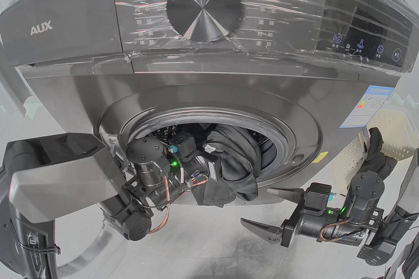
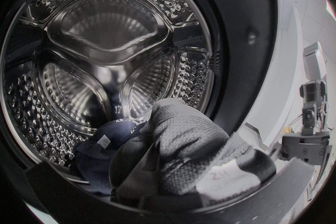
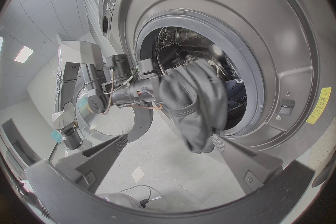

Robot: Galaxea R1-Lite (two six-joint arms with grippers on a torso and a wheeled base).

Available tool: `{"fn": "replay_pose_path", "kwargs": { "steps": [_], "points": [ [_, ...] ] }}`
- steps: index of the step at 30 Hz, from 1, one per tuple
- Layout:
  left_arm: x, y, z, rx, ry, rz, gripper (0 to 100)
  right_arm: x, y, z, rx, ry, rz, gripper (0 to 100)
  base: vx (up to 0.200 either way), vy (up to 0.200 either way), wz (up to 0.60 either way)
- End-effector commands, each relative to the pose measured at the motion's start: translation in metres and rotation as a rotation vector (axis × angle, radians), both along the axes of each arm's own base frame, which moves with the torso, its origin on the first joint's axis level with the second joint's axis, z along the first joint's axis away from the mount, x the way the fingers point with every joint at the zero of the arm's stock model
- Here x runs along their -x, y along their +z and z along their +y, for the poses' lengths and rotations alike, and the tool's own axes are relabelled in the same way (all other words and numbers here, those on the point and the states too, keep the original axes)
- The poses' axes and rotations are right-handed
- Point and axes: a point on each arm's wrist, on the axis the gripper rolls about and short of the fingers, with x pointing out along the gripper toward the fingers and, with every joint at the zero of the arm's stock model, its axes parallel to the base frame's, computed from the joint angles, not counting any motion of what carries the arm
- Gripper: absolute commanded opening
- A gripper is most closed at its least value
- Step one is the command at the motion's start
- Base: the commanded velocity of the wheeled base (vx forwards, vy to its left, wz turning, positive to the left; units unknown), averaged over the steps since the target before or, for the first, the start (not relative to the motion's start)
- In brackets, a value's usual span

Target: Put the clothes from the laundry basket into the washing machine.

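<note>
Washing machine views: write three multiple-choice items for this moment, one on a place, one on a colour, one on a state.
1. Where is the black garment?
A. flat on the floor
B. draped over the rim of the drum opening
C. on top of the machine

2. What colour is the garment lying inside the drum?
A. dark blue
B. red
C. yellow

3. How is the right tool?
A. shut on a cloth
B. open and empty
C. deep inside the drum

Key:
1 B: it hangs at the opening with its lower end outside.
2 A: the left wrist view shows it dark blue behind the black one.
3 B: its jaws stand apart below the opening with nothing between them.
</note>
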Motion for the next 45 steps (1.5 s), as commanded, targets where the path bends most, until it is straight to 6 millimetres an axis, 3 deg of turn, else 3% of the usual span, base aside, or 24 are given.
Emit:
{"fn": "replay_pose_path", "kwargs": {
  "steps": [1, 5, 10, 17, 22, 24, 35, 43, 44, 45],
  "points": [
    [-0.024, -0.020, -0.014, 0.018, 0.038, 0.000, 0, 0.002, -0.003, 0.003, 0.006, 0.014, 0.008, 100, 0.000, 0.000, 0.00],
    [-0.036, -0.022, -0.020, 0.044, 0.044, -0.020, 0, 0.002, -0.003, 0.003, 0.007, 0.014, 0.009, 100, 0.000, 0.000, 0.00],
    [-0.057, -0.008, -0.028, 0.127, 0.062, -0.082, 0, 0.002, -0.003, 0.004, 0.007, 0.016, 0.009, 100, 0.000, 0.000, 0.00],
    [-0.088, -0.021, -0.031, 0.132, 0.135, -0.083, 0, 0.001, -0.005, 0.004, 0.013, 0.016, 0.015, 100, 0.000, 0.000, 0.00],
    [-0.107, -0.006, -0.027, 0.163, 0.220, -0.105, 0, 0.001, -0.005, 0.004, 0.014, 0.016, 0.016, 100, 0.000, 0.000, 0.00],
    [-0.110, -0.001, -0.026, 0.167, 0.228, -0.108, 0, 0.001, -0.006, 0.005, 0.013, 0.019, 0.016, 100, 0.000, 0.000, 0.00],
    [-0.126, -0.019, -0.038, 0.125, 0.226, -0.055, 0, 0.003, -0.008, 0.008, 0.021, 0.020, 0.027, 100, 0.000, 0.000, 0.00],
    [-0.135, -0.007, -0.031, 0.150, 0.263, -0.088, 0, 0.003, -0.009, 0.008, 0.023, 0.020, 0.029, 100, 0.000, 0.000, 0.00],
    [-0.136, -0.005, -0.031, 0.150, 0.270, -0.090, 100, 0.003, -0.009, 0.008, 0.023, 0.020, 0.029, 100, 0.000, 0.000, 0.00],
    [-0.136, -0.004, -0.030, 0.153, 0.275, -0.092, 100, 0.003, -0.009, 0.008, 0.023, 0.020, 0.029, 100, 0.000, 0.000, 0.00]
  ]
}}
